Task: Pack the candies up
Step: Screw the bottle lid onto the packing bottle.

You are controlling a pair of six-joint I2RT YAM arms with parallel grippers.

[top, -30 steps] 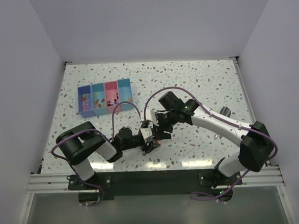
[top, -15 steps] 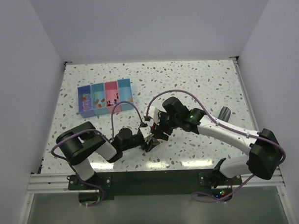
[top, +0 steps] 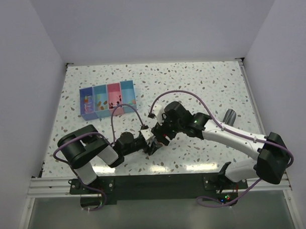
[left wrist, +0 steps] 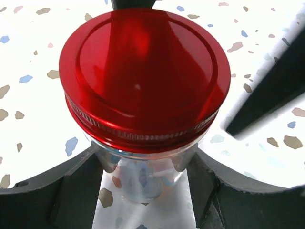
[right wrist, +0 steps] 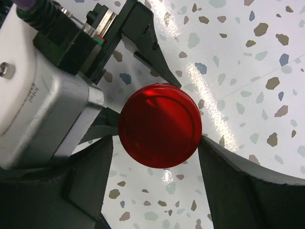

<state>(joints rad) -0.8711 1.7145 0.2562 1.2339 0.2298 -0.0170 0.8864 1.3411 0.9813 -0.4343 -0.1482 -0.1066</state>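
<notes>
The single word "intel" [right wrist: 30, 93] is printed in small letters, turned sideways, on the silver camera housing [right wrist: 47, 124] that is seen at the left of the right wrist view. Elsewhere in that view, in the left wrist view and in the top view, no other lettering, number or sign can be read.

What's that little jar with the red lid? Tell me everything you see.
A small clear jar is held upright over the speckled table, a glossy round red metal lid on top, ribbed at its rim. The left tool clamps the clear body; the right tool straddles the lid from above, contact unclear.
</notes>
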